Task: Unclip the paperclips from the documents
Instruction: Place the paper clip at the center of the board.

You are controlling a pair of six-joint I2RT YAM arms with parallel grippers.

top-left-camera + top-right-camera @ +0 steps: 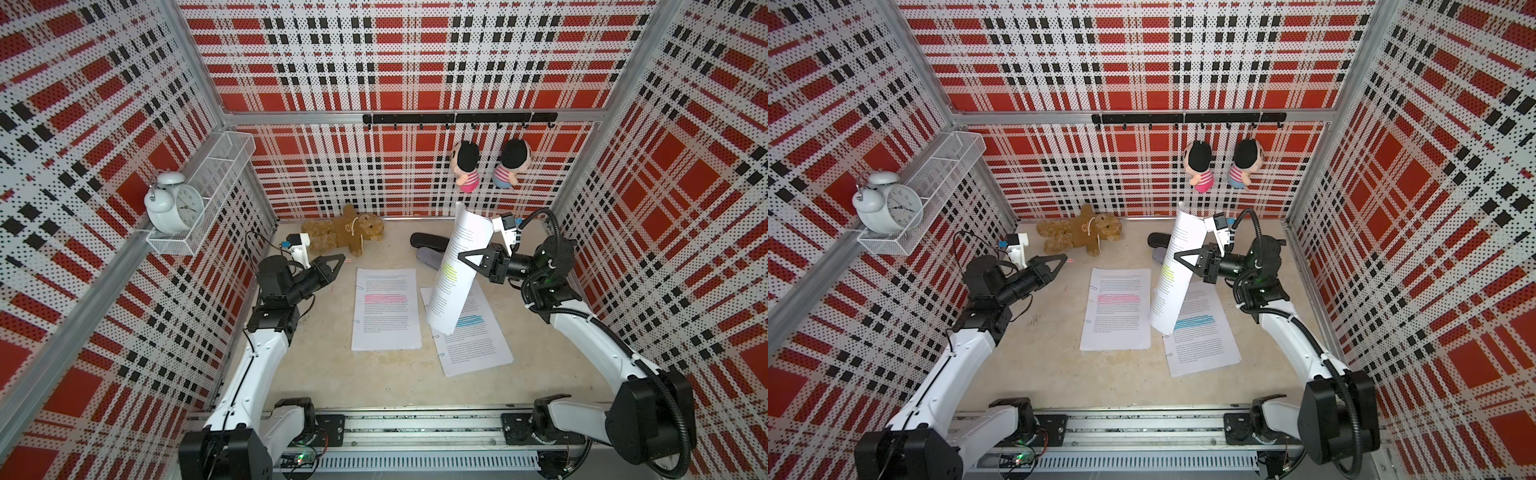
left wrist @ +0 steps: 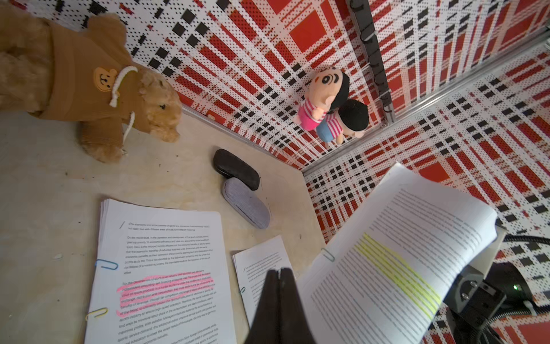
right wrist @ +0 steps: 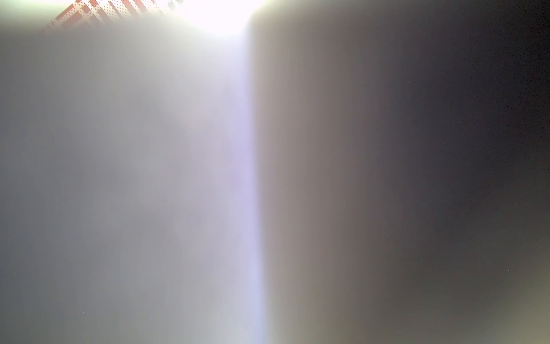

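Top views: high at the front, facing down over the whole table (image 1: 316, 374).
Left wrist: raised, wide view, facing pink-banded document (image 2: 160, 268) and yellow-banded document (image 2: 387, 268), both shared with the top views.
Right wrist: lens smothered by a blurred surface.

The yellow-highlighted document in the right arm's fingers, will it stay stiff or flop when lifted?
Likely floppy: pinched at one edge by the right gripper, the yellow-highlighted document bows and its upper end curls. Probably light, since that one pinch holds the whole stack up. The silver paperclip on its edge should keep the sheets from fanning.
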